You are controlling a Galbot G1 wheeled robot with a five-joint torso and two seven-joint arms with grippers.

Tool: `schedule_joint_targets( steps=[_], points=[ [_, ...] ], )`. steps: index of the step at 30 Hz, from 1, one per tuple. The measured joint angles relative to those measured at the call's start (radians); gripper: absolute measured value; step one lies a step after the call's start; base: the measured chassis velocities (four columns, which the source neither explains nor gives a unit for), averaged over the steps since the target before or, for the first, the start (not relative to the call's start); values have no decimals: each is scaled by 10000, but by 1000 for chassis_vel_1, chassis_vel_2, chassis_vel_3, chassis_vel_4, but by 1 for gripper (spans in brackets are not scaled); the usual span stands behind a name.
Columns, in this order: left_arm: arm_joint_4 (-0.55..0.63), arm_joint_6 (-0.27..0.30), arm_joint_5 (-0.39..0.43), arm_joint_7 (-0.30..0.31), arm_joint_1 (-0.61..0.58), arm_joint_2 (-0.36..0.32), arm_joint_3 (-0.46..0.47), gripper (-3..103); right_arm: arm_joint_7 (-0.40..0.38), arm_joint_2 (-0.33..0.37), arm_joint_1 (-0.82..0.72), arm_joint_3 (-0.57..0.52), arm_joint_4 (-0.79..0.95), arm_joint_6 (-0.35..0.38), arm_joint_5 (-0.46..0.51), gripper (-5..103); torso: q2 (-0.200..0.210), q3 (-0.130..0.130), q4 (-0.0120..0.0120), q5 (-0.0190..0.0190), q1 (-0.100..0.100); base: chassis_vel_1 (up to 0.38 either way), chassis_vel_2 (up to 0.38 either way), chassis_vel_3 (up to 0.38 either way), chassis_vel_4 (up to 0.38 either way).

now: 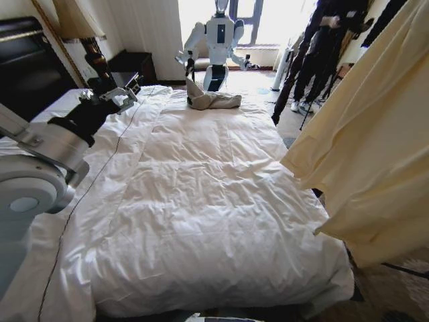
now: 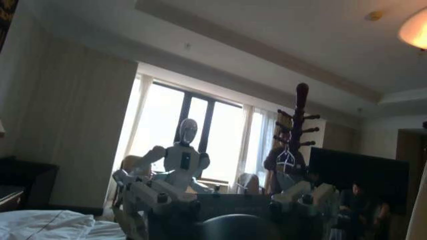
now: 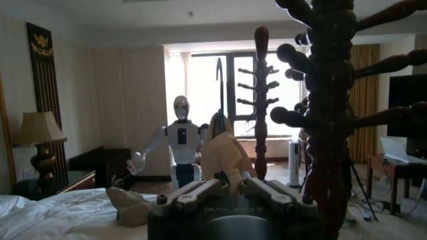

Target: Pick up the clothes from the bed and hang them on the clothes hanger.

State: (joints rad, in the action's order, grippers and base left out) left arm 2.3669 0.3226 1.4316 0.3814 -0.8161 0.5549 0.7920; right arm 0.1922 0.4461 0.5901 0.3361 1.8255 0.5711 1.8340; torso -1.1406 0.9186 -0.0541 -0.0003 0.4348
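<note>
Half the job looked done from where I stood. The clothes [image 1: 362, 154] were off the bed [image 1: 201, 201] and hung in the air at its right side as a broad cream sheet, clear of the duvet. In the right wrist view, the right gripper [image 3: 230, 182] had its fingers drawn together on a bunch of that cream fabric. The thin black hook of the clothes hanger [image 3: 219, 85] rose straight above the bunch, so I judged the top was already on it, though I could not see the shoulders to be sure. The wooden coat stand [image 3: 330, 125] stood close beside that hand, and nothing hung on its pegs yet.

The left gripper [image 1: 119, 99] was held out over the left side of the bed, fingers apart and holding nothing. A grey-beige garment [image 1: 214, 101] lay at the far end of the bed, in front of another robot [image 1: 218, 40].
</note>
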Motion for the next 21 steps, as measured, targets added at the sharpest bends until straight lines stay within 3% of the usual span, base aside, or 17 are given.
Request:
schedule_joint_targets(
  steps=[9, 14, 21],
  points=[
    [-100, 0, -43, -115, -38, 6, 41, 100, 305, 161, -33, -40, -620, 95, -228, 0, 0, -1, -3, -5, -1, 0, 0, 0, 0],
    [-161, -32, -59, -203, 41, -25, -27, 100, 610, -179, -173, -4, -1322, 315, -272, 0, 0, -1, -3, 2, -1, 0, 0, 0, 0],
    [-219, -107, -64, -292, 157, -87, -166, 100, 1375, -1172, -458, 47, -2502, 132, -618, 0, 1, 0, 1, -2, 0, 0, 0, 0, 0]
  ],
)
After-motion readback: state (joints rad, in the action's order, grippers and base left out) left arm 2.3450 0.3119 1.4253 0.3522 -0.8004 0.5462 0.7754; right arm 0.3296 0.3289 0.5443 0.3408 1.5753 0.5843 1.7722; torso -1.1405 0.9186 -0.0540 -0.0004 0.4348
